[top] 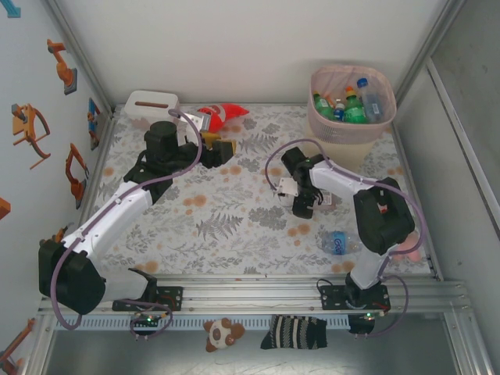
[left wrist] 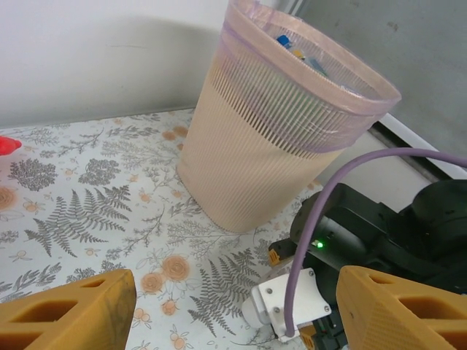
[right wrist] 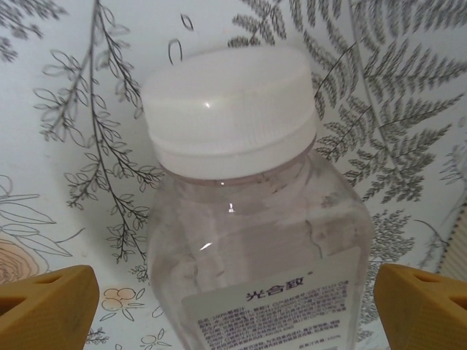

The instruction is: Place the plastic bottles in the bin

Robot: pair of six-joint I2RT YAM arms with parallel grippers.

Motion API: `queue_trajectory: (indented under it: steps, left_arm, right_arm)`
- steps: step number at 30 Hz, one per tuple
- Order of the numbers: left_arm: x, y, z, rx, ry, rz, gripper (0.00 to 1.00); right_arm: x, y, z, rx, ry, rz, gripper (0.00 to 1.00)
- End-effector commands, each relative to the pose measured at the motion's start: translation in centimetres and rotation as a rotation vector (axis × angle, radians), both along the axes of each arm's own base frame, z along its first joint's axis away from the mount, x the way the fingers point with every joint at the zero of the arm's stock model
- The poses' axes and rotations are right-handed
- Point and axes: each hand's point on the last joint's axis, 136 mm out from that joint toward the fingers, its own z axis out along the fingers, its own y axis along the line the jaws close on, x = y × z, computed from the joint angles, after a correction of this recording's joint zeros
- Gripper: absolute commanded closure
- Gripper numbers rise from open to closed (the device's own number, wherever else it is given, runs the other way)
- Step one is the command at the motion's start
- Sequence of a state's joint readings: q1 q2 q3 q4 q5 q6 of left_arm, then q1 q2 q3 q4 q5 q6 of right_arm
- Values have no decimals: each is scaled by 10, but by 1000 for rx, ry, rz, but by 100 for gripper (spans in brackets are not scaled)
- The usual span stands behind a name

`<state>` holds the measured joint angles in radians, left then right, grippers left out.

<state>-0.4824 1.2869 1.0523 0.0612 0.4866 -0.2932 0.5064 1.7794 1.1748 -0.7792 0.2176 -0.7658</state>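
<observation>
Fern-and-blossom print covers the table (top: 234, 226), which is walled by pale panels at the back and both sides.

On my right wrist feed I see a clear, square-shouldered white-capped bottle (right wrist: 241, 219) with a wide ribbed cap and a white label printed in dark characters. It lies on the print between the spread fingers of the right gripper (right wrist: 233, 306). The jaws are open around it, and I can't confirm either pad is touching. A second one, the blue-labelled bottle (top: 337, 242), lies on its side by the right arm's elbow, near the table's front right edge.

Several plastic bottles (top: 355, 105), green and clear with coloured caps, already sit in the bin (top: 348, 144). It is a beige slatted basket with a pink liner folded over its rim.

The white-capped bottle's lower body runs off the bottom of the frame. From above, the wrist covers only part of the bottle. On the left wrist feed the bin (left wrist: 263, 146) shows little of its contents beyond a blue cap at the rim.

The left gripper (top: 221, 151) hangs open with nothing between its fingers, near the fish toy (top: 223, 115) and tissue box (top: 151, 103). The bin stands in the far right corner, close to both walls. Bare table lies between the two arms.
</observation>
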Motion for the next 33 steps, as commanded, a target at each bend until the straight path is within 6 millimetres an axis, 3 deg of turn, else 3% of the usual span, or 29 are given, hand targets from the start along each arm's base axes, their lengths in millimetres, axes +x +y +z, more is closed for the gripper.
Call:
queue_trajectory:
  steps: [1,8,16,21,27,33]
  left_arm:
    - [-3,1,13,-40,-24,-11,28]
    - [-3,1,15,-48,-25,-13,29]
    - [-3,2,15,-52,-21,-10,29]
    - [-4,3,15,-53,-22,-9,30]
    - [-4,6,16,-49,-24,-4,30]
    - [-2,7,16,-53,-25,12,30]
  right_arm:
    - [-5,-1,-12,15,69,5,7]
    - [-8,-1,-21,46,114,-18,18]
    - [-13,6,-13,97,122,-39,35]
    - [-15,15,-1,160,117,-54,39]
    - [-17,33,38,303,80,-77,41]
    - [-16,58,106,514,-6,-106,41]
